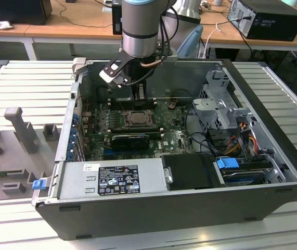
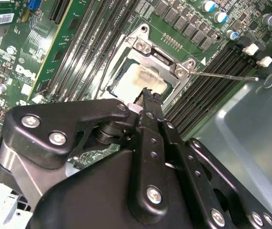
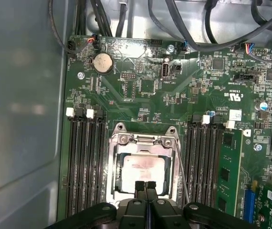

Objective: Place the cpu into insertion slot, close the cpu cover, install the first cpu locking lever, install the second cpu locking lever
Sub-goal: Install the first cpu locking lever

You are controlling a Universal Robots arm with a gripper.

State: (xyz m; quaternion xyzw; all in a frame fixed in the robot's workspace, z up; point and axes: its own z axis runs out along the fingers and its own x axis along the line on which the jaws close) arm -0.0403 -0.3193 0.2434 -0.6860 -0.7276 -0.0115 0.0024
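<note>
Now: cpu [image 3: 143,168] sits in the insertion slot [image 3: 118,167], w/ the cpu cover [image 3: 140,140] lying flat around it.
Gripper [image 3: 145,187] has its two fingers squeezed together w/ nothing between them, tips right at the cpu's edge; can't tell if they touch. A thin metal lever [image 3: 182,168] runs just beside the cpu. Long black slots [image 3: 83,162] sit on both sides of the cpu, on the green board [image 3: 140,90].

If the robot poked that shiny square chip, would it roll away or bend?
Probably neither. The cpu is flat and square, so it has nothing to roll on. The cpu cover frames its edges, which should keep it from sliding. Its metal face looks stiff, not bendy.
</note>
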